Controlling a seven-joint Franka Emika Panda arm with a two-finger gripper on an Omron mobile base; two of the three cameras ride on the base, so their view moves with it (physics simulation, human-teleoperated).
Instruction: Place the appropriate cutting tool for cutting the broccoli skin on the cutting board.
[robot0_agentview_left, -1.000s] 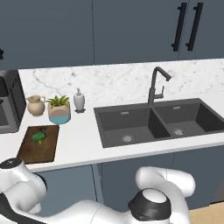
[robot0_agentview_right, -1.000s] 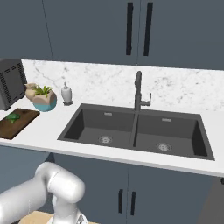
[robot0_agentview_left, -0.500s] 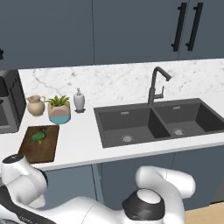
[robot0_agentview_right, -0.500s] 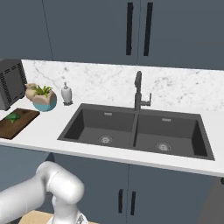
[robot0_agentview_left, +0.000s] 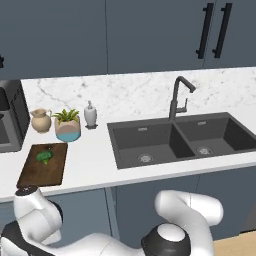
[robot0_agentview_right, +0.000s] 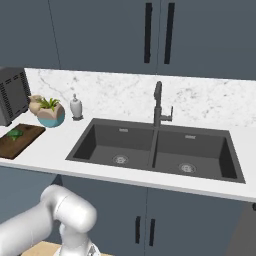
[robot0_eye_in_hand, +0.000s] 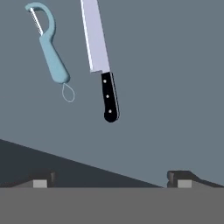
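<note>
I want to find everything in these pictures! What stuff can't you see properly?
- Knife: hand view, blade tip cut off by the top edge.
- Toaster: left base view, cut off by the left edge.
- Broccoli: right base view, too small for detail.
- Gripper: hand view, just the tips of its open fingers show.

A kitchen knife (robot0_eye_in_hand: 101, 57) shows a smooth, bright silver metal blade and a glossy black handle set with 3 pale rivets, beside a matt light-blue peeler (robot0_eye_in_hand: 50, 48) that looks like plastic, both on a flat, dull grey surface. The cutting board (robot0_agentview_left: 44, 164) is dark brown wood with visible grain under a bumpy green broccoli (robot0_agentview_left: 44, 156); the countertop (robot0_agentview_left: 95, 159) is plain white around a matt dark sink (robot0_agentview_left: 180, 140).
</note>
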